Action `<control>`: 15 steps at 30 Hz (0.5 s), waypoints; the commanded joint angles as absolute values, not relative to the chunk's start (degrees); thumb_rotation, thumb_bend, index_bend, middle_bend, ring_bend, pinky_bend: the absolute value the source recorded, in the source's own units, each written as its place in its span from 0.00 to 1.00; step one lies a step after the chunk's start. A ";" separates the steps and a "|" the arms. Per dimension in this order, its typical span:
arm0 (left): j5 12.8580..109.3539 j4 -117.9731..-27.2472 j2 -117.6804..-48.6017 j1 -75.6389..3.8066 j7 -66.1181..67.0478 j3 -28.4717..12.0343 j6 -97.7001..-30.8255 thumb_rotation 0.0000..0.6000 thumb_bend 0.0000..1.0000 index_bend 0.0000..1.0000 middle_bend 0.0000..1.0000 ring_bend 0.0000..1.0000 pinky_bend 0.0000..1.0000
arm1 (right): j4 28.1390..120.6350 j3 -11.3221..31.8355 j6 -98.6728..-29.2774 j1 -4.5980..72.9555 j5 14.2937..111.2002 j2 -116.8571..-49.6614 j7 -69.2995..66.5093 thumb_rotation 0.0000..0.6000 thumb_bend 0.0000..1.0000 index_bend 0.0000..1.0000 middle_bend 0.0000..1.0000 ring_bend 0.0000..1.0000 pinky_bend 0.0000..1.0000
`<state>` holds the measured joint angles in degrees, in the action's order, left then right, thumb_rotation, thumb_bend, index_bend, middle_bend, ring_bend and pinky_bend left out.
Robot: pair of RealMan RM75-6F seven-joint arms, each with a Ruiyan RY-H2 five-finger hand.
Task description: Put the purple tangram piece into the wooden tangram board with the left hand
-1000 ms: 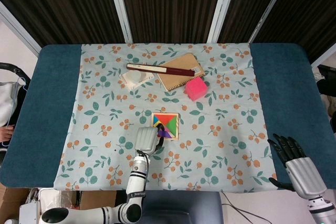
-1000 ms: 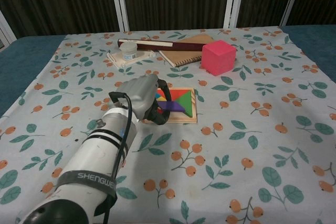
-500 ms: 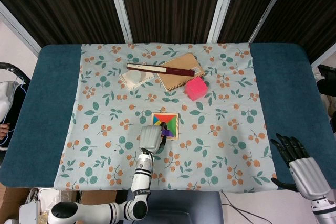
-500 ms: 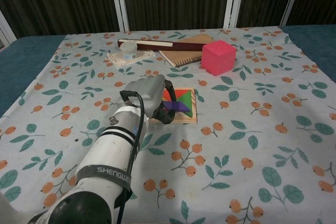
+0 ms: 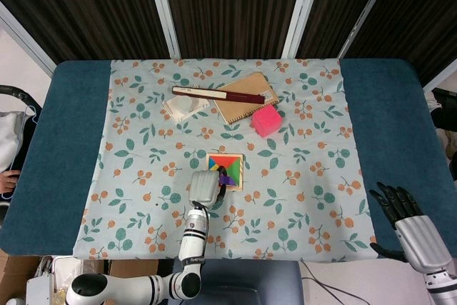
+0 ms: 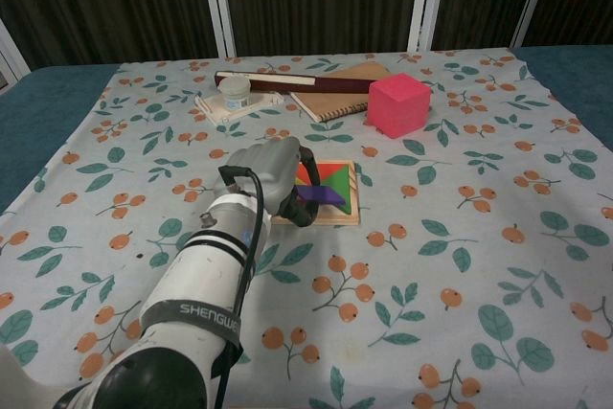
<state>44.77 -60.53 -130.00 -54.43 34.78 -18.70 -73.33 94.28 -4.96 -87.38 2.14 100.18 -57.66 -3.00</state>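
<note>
The wooden tangram board (image 6: 335,200) (image 5: 236,169) lies mid-table with red, green, blue and yellow pieces in it. My left hand (image 6: 270,174) (image 5: 203,188) sits at the board's near-left corner and pinches the purple tangram piece (image 6: 319,194) (image 5: 226,181) over the board's near middle. The piece sticks out to the right from the fingers, low over the board; whether it touches the wood I cannot tell. My right hand (image 5: 403,216) hovers at the table's near right edge, fingers spread, holding nothing. The chest view does not show it.
A pink cube (image 6: 398,104) stands behind the board to the right. Further back lie a brown notebook (image 6: 343,93), a dark red ruler-like stick (image 6: 283,80) and a small jar on a white tray (image 6: 236,99). Floral cloth (image 6: 460,256) covers the table.
My left hand has moved forward and a little right, carrying the purple piece rightward over the board's near middle; since half a second ago it has barely shifted. My right hand drew back slightly.
</note>
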 commanded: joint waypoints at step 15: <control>41.38 -58.99 -130.00 -56.79 31.88 -16.28 -73.39 1.00 0.42 0.40 1.00 1.00 1.00 | 94.22 -4.86 -87.86 1.90 100.03 -57.34 -3.63 1.00 0.12 0.00 0.00 0.00 0.00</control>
<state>41.43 -58.98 -130.00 -56.75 31.93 -16.32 -73.40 94.23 -4.86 -87.86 1.90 100.04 -57.35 -3.63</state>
